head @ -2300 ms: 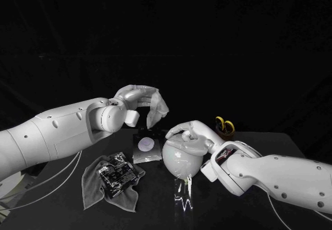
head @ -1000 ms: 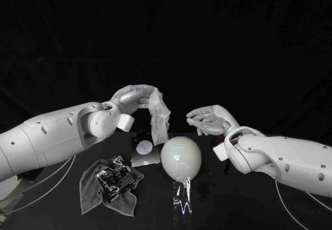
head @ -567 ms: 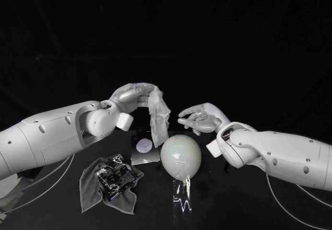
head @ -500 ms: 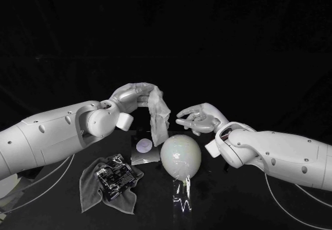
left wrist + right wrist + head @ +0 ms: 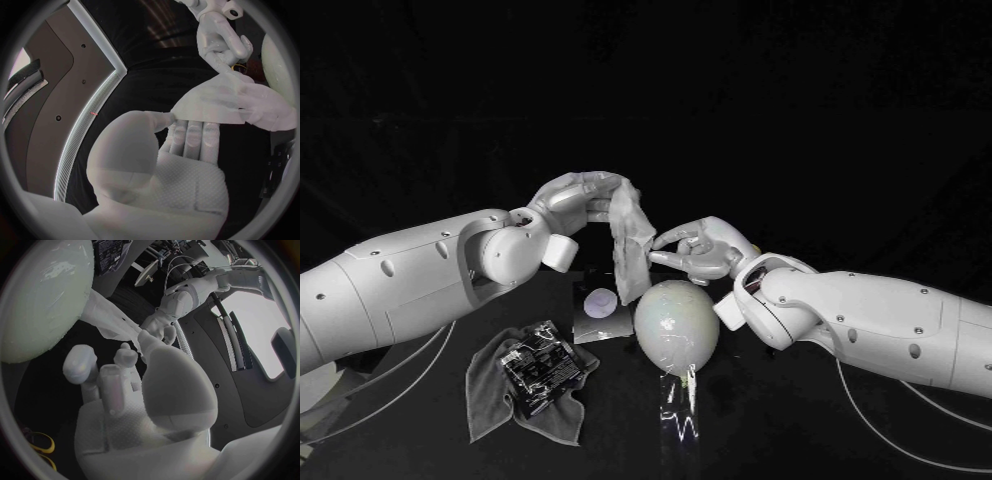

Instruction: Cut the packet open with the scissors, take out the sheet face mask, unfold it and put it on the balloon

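The mask (image 5: 636, 245) is pinched in the left hand (image 5: 567, 203) at mid-frame and hangs down folded, its lower end just beside the balloon (image 5: 678, 325) lying on the desk (image 5: 790, 435). The right hand (image 5: 697, 250), thumb and index fingertips close together and nothing held, is seen just right of the mask; contact cannot be told. The packet (image 5: 603, 305) lies left of the balloon.
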`<action>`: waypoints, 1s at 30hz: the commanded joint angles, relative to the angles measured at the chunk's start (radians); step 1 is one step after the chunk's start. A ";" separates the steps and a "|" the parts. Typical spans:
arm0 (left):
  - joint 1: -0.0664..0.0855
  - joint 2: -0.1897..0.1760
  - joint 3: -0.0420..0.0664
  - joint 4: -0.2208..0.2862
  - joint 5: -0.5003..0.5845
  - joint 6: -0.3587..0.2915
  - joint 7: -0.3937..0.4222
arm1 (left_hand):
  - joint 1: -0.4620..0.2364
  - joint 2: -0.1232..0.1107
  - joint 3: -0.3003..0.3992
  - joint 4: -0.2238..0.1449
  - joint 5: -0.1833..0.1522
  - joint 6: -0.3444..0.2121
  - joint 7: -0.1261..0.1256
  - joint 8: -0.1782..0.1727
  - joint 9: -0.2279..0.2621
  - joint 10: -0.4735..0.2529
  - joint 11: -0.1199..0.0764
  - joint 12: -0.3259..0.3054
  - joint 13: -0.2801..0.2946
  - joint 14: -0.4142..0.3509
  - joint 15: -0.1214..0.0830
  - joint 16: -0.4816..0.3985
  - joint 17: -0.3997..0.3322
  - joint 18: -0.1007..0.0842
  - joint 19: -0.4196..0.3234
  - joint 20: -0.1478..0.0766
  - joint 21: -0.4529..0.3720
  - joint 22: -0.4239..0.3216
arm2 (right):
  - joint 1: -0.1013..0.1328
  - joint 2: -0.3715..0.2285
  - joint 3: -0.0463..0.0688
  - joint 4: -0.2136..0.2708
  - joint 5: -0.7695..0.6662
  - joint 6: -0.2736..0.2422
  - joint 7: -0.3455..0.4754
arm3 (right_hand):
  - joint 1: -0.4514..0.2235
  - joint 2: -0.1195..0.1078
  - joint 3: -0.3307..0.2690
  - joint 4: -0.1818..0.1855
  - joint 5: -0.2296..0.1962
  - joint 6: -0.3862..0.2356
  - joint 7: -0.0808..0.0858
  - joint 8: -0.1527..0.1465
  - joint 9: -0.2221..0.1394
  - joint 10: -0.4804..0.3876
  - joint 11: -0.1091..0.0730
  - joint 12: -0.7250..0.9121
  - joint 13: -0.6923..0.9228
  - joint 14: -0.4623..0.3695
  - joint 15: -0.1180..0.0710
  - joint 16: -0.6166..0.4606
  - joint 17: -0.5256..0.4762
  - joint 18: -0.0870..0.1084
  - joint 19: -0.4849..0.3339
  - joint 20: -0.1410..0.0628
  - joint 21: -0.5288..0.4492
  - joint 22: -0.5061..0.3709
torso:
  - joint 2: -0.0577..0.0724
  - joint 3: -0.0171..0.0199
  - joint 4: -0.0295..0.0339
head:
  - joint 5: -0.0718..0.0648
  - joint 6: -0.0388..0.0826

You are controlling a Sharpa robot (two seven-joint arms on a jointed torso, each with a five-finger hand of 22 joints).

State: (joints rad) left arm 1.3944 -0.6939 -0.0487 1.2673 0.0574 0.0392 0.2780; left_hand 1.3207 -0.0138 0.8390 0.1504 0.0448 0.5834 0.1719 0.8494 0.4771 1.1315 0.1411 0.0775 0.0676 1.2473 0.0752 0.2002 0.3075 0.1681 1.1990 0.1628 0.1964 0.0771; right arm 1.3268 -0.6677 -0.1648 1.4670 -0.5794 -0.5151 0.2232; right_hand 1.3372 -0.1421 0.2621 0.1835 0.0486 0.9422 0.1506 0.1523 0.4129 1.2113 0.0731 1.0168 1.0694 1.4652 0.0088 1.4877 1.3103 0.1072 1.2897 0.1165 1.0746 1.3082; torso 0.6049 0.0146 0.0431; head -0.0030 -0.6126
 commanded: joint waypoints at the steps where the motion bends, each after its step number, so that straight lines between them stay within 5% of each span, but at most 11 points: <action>1: 0.002 0.001 0.002 0.003 -0.005 0.017 0.014 | -0.006 0.004 0.001 0.006 0.003 0.003 0.032 0.003 0.238 0.008 -0.003 0.005 0.001 0.008 -0.003 0.006 0.002 0.017 0.007 0.002 0.006 0.000 | 0.001 0.007 0.001 -0.007 0.011 0.021 0.000 | 0.004 0.010 -0.009 0.003 0.000 -0.001 0.003 -0.003 -0.003 0.015 0.000 0.036 0.030 0.018 0.002 0.005 0.082 -0.008 0.008 0.000 0.010 0.117 | 0.001 0.0003 0.0004 | 0.002 -0.001; 16: 0.002 0.002 0.002 0.005 -0.011 0.015 0.012 | -0.006 0.003 0.000 0.005 0.003 0.003 0.032 0.003 0.238 0.008 -0.003 0.005 0.001 0.008 -0.004 0.007 0.004 0.017 0.008 0.001 0.007 0.000 | 0.000 0.035 0.001 -0.015 0.039 -0.016 0.027 | 0.033 0.040 -0.011 0.005 0.000 0.007 0.003 0.003 -0.010 0.044 0.000 0.117 0.096 0.028 0.002 0.019 0.101 -0.013 0.023 0.002 0.046 0.135 | 0.000 0.0002 -0.0005 | 0.004 -0.003; 30: 0.002 0.003 0.002 0.005 -0.019 0.013 0.009 | -0.005 0.001 0.000 0.003 0.004 0.005 0.031 0.003 0.237 0.011 -0.004 0.005 0.000 0.010 -0.005 0.008 0.006 0.017 0.010 0.000 0.007 0.000 | -0.001 0.034 0.003 -0.007 0.065 -0.049 0.046 | 0.105 0.130 0.059 -0.028 0.000 0.079 -0.027 0.055 0.002 0.135 -0.025 0.249 0.210 0.057 -0.018 0.044 0.155 -0.028 0.070 -0.011 0.131 0.160 | -0.001 0.0002 -0.0014 | 0.006 -0.003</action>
State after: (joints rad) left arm 1.3944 -0.6934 -0.0487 1.2701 0.0438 0.0393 0.2769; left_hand 1.3181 -0.0164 0.8389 0.1503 0.0441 0.5799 0.1720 0.8476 0.4776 1.1350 0.1376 0.0774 0.0673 1.2506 0.0720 0.2040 0.3127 0.1743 1.2026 0.1591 0.2003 0.0769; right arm 1.3258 -0.6338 -0.1633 1.4580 -0.5294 -0.5471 0.2462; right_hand 1.4384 -0.0243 0.3161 0.1571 0.0486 1.0157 0.1241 0.2050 0.4134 1.3213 0.0613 1.2521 1.2700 1.4665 -0.0003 1.5282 1.3076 0.0912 1.3548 0.1050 1.1995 1.3081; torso 0.6048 0.0146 0.0422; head 0.0028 -0.6163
